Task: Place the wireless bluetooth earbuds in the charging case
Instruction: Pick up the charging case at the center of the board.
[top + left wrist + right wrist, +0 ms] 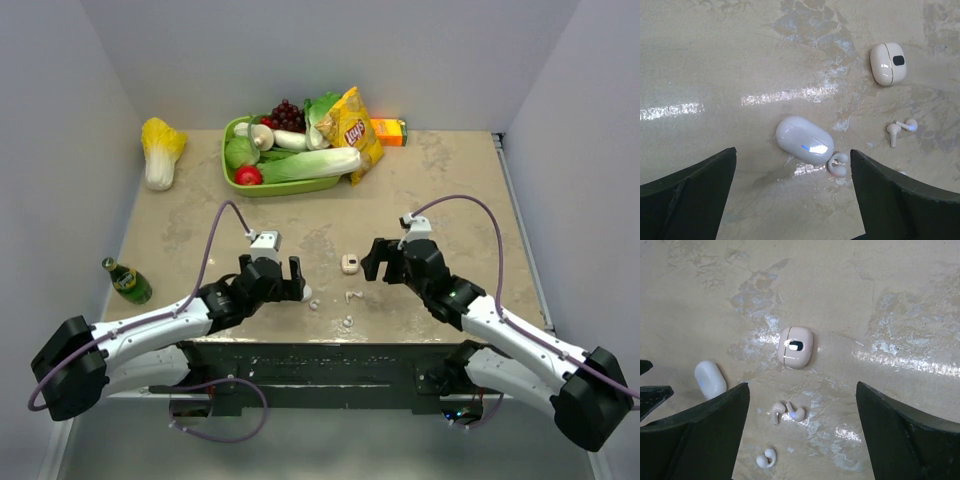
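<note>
Mottled beige desk, grey walls. Left end effector and right end effector spread, empty. Charging case lies between them, earbuds just beside it. Finger bases cropped in the wrist views.

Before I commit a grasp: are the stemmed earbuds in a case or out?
Out: both stemmed earbuds lie loose on the table, apart from the beige case.

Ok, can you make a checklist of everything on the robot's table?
Surface: beige table, worn, blotchy.
Job's things: stem earbuds, clip earbuds loose; white pebble case, beige case both shut.
Clutter: green tray of vegetables, Lay's bag, orange box, cabbage, green bottle.
Grippers: left gripper, right gripper open, empty.
Cables: purple cables looping off wrists.
Surroundings: grey walls.
</note>
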